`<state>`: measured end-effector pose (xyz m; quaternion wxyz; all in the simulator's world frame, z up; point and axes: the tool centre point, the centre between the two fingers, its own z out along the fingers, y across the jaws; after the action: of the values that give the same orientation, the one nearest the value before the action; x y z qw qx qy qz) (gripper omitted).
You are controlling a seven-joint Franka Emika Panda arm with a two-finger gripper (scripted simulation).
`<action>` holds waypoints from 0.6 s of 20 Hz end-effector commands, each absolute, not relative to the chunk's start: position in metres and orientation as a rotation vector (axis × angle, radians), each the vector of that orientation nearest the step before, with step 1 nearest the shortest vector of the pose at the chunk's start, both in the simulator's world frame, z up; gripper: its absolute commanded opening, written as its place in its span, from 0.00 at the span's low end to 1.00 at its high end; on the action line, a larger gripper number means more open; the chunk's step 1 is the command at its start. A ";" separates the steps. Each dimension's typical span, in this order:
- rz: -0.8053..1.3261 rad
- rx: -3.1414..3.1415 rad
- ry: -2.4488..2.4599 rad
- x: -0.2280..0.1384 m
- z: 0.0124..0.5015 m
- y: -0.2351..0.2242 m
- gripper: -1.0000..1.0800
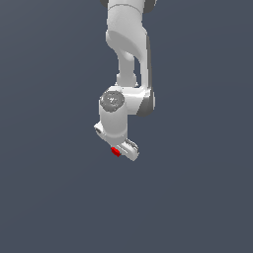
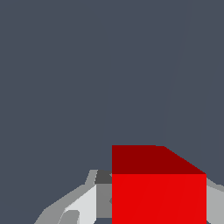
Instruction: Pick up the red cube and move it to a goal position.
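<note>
Nearest you in the exterior view, the end effector (image 1: 123, 149) has the red cube (image 1: 115, 151) at its tip. Wrist view: red cube (image 2: 158, 192) clamped between the fingers (image 2: 83, 205). You're likely mid-carry; no goal marker shows.

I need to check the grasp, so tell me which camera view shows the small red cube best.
The wrist view. There the small bright red cube fills much of the lower frame, two faces visible, sitting between the white claw's fingers. The exterior view shows the cube only as a tiny red speck at the claw tip, mostly hidden.
</note>
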<state>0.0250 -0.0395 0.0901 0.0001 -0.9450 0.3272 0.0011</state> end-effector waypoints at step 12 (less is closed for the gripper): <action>0.001 -2.967 1.028 -0.017 0.216 -0.042 0.00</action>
<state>-0.0126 -0.0419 0.2027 0.0008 -0.9449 0.3274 0.0002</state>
